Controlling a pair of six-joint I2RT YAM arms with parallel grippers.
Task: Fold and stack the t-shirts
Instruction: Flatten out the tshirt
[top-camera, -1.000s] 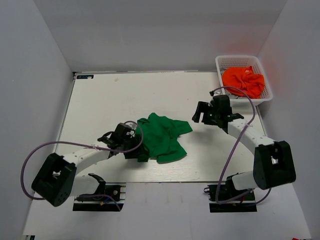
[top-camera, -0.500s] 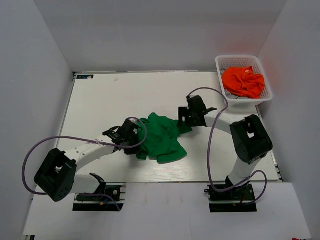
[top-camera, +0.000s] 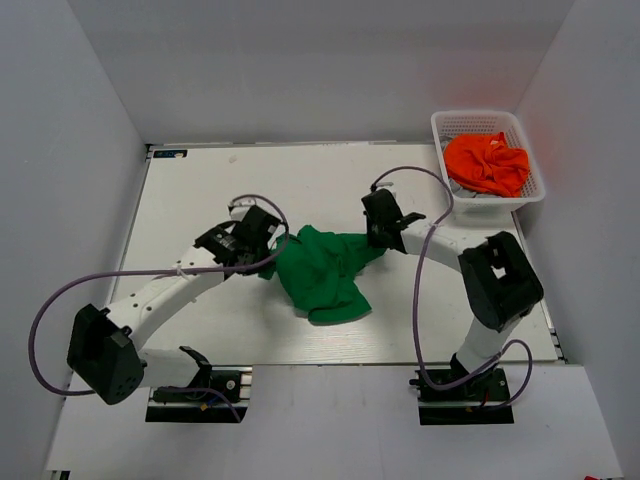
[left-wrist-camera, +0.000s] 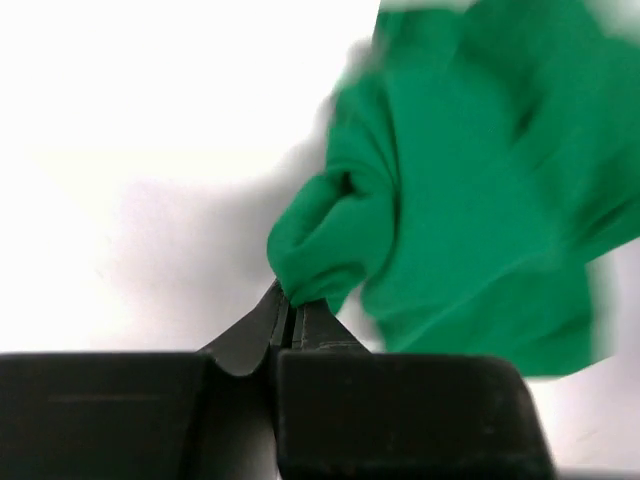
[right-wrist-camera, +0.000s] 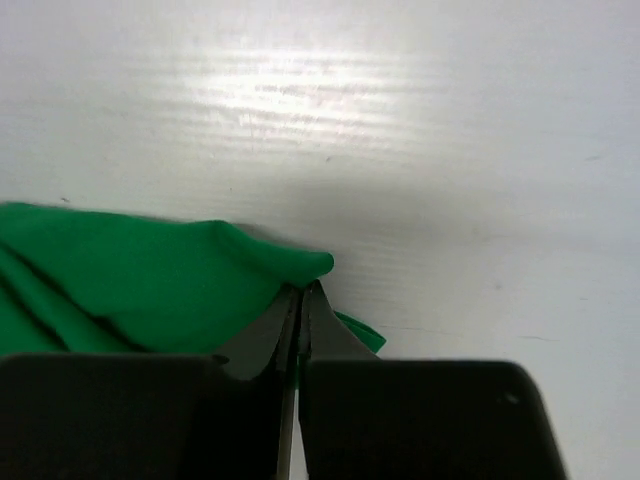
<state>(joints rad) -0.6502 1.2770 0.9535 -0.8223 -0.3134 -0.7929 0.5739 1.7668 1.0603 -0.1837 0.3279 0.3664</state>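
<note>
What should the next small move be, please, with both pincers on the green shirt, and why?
Probably pull them gently apart, slightly raised. The left pincer is shut on one bunched edge of the green shirt and the right pincer on the opposite edge, while the cloth lies crumpled on the table; spreading it flat should come before folding.

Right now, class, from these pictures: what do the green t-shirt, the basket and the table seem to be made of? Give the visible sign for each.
The green t-shirt: soft matte cloth, probably knit; it bunches into rounded folds.
The basket: white plastic, apparently; stiff lattice walls with regular holes.
The table: hard white board, slightly glossy; it shows glare and fine streaks.
</note>
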